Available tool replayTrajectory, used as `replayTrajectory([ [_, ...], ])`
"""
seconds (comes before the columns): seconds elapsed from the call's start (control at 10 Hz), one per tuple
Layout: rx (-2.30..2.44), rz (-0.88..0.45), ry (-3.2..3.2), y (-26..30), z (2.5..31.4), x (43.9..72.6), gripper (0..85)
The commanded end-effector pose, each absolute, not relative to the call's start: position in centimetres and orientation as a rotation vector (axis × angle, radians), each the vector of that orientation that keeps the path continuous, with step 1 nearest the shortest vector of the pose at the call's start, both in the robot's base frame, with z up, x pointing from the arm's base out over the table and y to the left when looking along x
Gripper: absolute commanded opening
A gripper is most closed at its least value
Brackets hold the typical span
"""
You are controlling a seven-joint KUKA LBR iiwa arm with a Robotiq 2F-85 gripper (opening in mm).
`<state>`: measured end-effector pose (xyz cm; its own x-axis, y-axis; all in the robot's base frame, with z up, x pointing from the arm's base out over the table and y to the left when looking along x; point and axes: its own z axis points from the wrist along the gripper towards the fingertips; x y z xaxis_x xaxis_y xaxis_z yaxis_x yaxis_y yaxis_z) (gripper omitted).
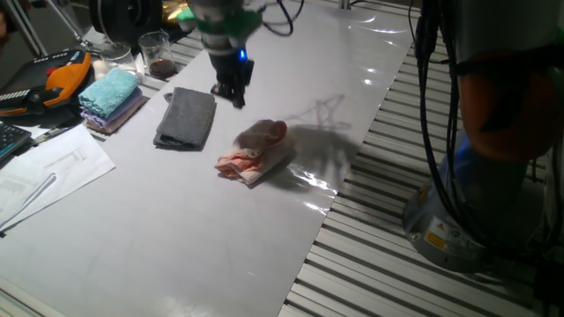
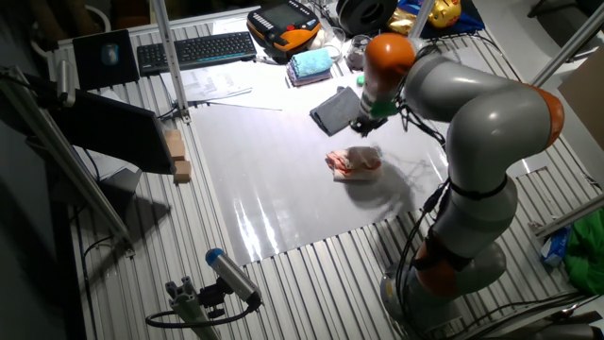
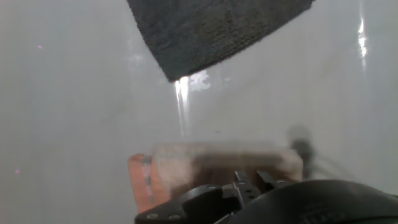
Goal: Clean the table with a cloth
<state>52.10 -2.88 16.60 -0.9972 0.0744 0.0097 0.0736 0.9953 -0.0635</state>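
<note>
Gripper (image 1: 236, 95): held above the table, between the dark grey cloth and the pink cloth; nothing is seen between the fingers, and the jaws are nearly shut, though whether they are moving cannot be told from any view.
Gripper in the other fixed view (image 2: 361, 126): seen hanging from the orange and grey arm (image 2: 472, 104), just above the pink cloth's far edge.
Pink and peach cloth (image 1: 255, 152): lying crumpled on the table, apart from the fingers, just beside the gripper on the near side; shown also in the other fixed view (image 2: 354, 161) and blurred at the bottom of the hand view (image 3: 217, 165).
Dark grey cloth (image 1: 187, 117): folded flat, lying left of the gripper, close to the pink cloth but not touching it; one corner is shown at the top of the hand view (image 3: 211, 31).
Table (image 1: 176, 229): glossy light grey-white, with light reflected on it.
Teal-blue towel (image 1: 110, 91): folded and stacked on a paler towel at the far left, well apart from the pink cloth.
Glass (image 1: 157, 55): standing upright behind the dark grey cloth.
Paper sheet (image 1: 48, 172): lying flat at the left edge.
</note>
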Motion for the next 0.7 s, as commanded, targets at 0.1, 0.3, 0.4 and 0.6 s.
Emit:
replayTrajectory([
  [0.1,-0.091,0.094,-3.114,-5.0,18.2,52.9,0.0],
  [0.3,-0.086,0.044,-3.121,-6.0,18.5,53.2,0.0],
  [0.4,-0.066,-0.007,-3.134,-5.9,18.5,53.2,0.0],
  [0.6,-0.041,-0.027,-3.163,-5.2,18.9,53.0,0.0],
])
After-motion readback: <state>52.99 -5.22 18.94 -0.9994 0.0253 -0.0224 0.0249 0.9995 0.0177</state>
